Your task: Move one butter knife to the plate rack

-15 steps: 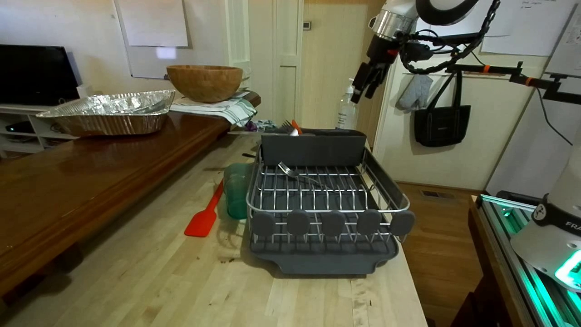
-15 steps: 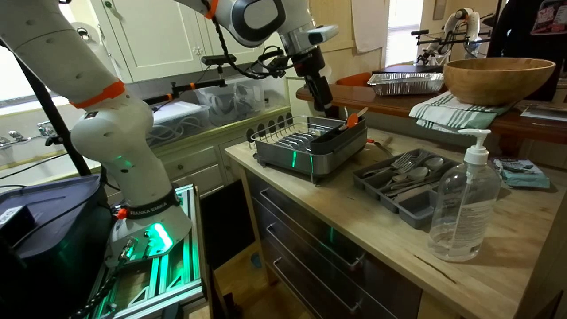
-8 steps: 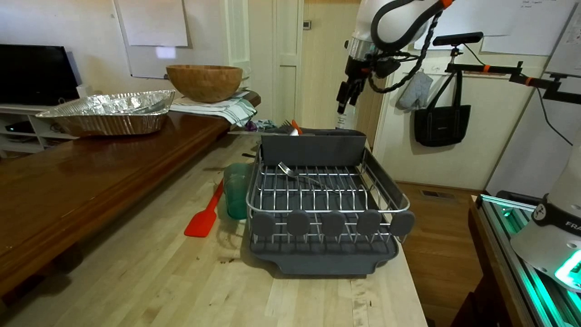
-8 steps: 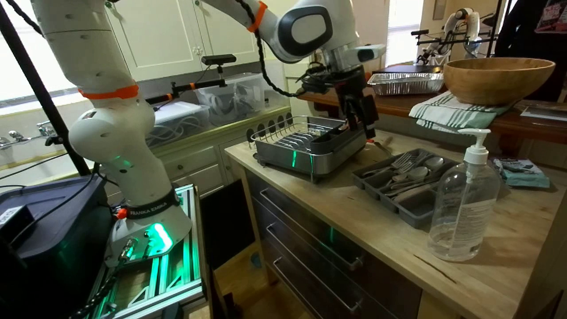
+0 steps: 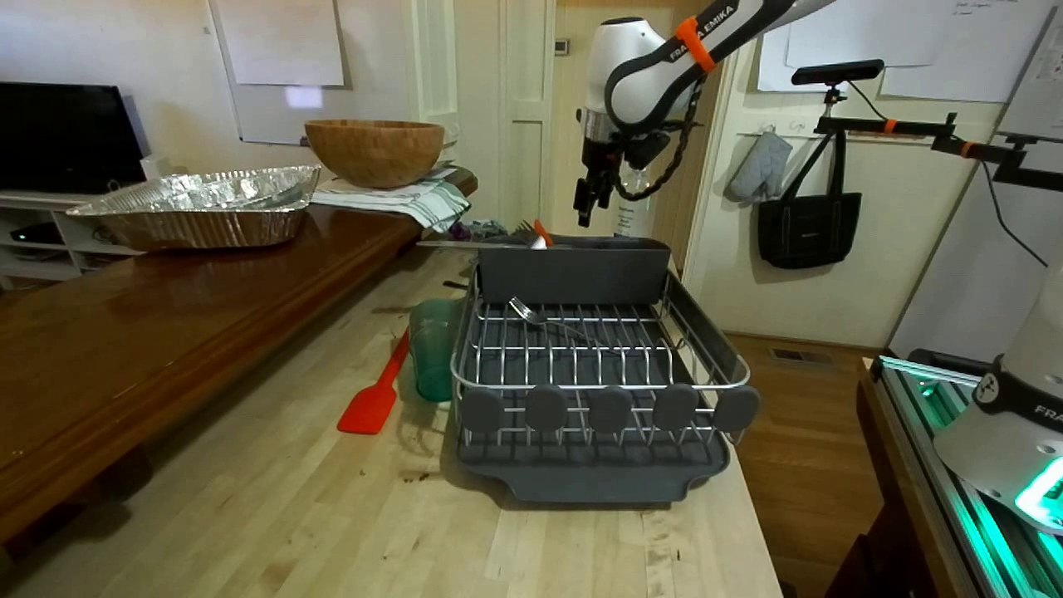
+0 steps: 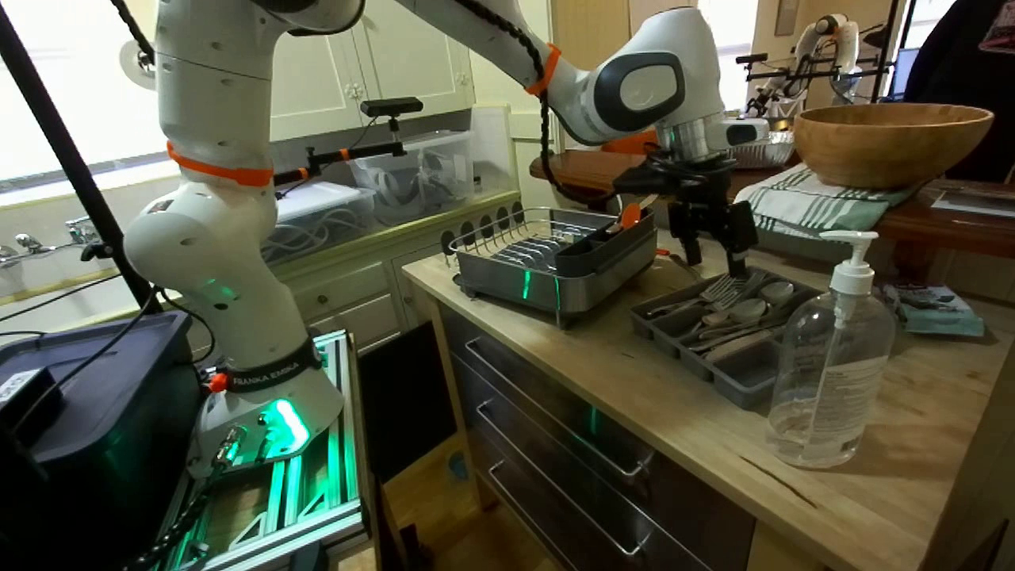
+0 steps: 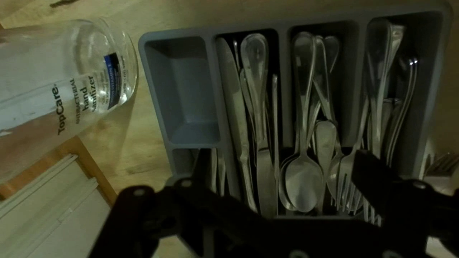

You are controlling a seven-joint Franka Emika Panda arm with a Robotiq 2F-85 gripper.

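Butter knives [image 7: 238, 114], slender and dull silver, side by side within a grey tray [image 7: 193, 86], hand [image 7: 282, 165] above, fingers apart.

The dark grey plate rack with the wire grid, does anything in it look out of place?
Yes. A silver metal fork lies slantwise in the rack, where plates would go; it seems misplaced, since other forks lie in the grey plastic compartment tray.

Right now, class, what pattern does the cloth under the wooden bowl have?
The cloth is white with green stripes, clearest in an exterior view.
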